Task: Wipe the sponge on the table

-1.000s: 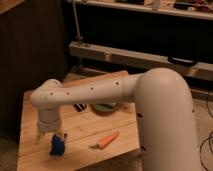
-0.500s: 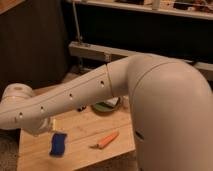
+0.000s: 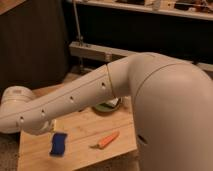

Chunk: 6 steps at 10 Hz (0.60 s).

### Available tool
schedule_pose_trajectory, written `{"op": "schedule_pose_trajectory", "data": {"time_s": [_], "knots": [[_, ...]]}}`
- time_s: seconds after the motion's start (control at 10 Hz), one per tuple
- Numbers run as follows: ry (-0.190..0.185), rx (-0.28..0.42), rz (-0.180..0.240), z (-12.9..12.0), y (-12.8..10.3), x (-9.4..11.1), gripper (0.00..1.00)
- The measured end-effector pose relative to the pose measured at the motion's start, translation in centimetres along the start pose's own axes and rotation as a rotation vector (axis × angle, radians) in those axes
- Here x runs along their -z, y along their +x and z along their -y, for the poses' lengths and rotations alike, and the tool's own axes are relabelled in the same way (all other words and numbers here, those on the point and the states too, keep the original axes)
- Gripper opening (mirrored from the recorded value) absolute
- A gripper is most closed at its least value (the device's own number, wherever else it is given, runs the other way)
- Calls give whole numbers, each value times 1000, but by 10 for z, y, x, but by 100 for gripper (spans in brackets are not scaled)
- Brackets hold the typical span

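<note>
Lying flat on the light wooden bench (image 3: 85, 131), the dark-blue sponge (image 3: 58, 143) sits near the front left corner, just below and slightly right of the end effector (image 3: 44, 128). That end effector hangs at the left end of the white arm (image 3: 85, 97), mostly hidden beneath the forearm, so how far open it is cannot be told; it appears apart from the sponge. An orange carrot (image 3: 107, 140) lies to the sponge's right, and a green dish (image 3: 108, 106) peeks from behind the arm. A grey metal shelf (image 3: 97, 51) crosses the dark room behind.
</note>
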Motion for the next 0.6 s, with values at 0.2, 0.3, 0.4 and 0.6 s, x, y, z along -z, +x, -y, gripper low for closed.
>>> {"op": "schedule_pose_trajectory", "data": {"time_s": [0.2,0.3,0.4,0.6], "knots": [[35,-35,34,-4,-1,-28,66],[57,-52,51,-6,-1,-47,66],[79,-66,69,-7,-1,-61,66],[145,-95,102,-11,-3,-95,66]]}}
